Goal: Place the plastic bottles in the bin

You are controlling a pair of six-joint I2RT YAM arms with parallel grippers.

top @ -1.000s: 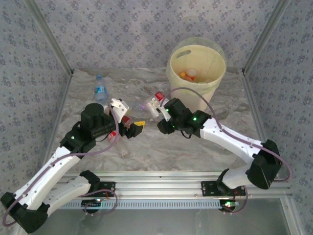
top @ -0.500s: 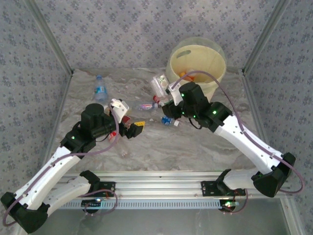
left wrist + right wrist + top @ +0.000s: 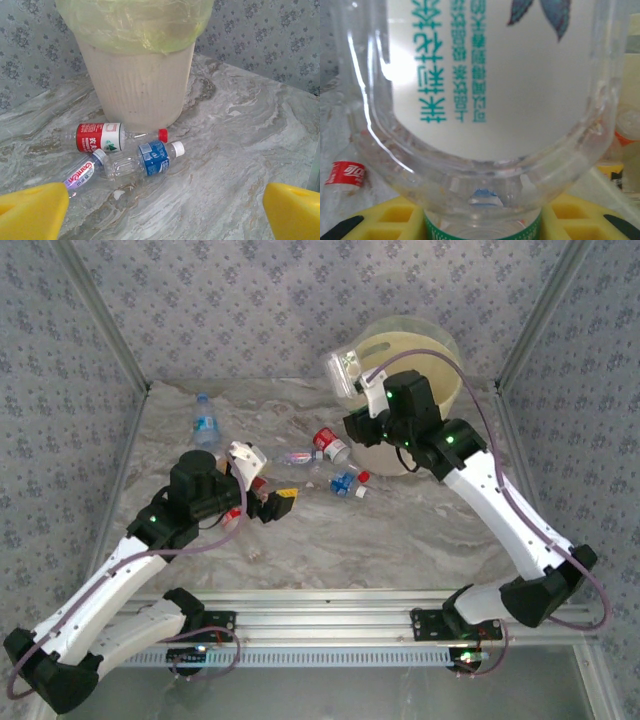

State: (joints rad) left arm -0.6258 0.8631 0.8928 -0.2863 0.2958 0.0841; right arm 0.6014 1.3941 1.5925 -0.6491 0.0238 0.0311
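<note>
Right gripper (image 3: 358,387) clamps the white-labelled bottle (image 3: 343,369). Centre it fully above the bin (image 3: 446,358) opening before release. Left gripper (image 3: 162,210) stands wide, empty.

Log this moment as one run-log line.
right gripper: shut on white-label bottle, held up beside bin rim | left gripper: open over table | beside bin base: red-label bottle, blue-label bottle | step: drop pending
</note>
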